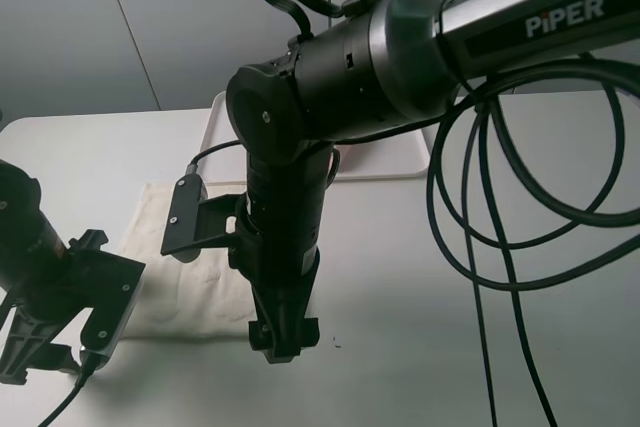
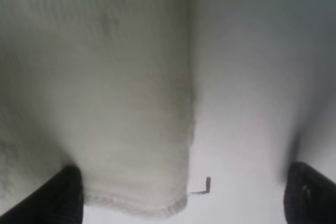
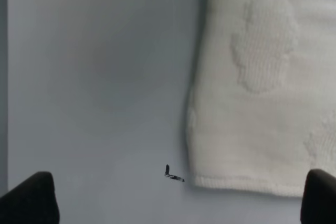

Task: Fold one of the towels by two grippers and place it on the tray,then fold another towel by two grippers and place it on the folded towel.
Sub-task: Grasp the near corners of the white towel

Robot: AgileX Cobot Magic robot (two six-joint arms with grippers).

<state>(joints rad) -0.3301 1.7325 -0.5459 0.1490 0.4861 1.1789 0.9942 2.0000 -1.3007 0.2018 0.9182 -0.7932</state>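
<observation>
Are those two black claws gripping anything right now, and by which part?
Nothing is held. The left pincer and the right pincer both stand open, each over a near corner of the cream-white towel, which lies on the table.

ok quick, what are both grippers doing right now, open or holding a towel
Left gripper: open, holding nothing; a corner of the cream-white towel shows between its fingers.
Right gripper: open, holding nothing.

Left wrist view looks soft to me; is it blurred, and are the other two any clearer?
Left wrist: blurred, the cream towel edge smeared. Right wrist: sharp, towel's raised pattern readable. Exterior high: in focus, but the right arm blocks the middle.
</observation>
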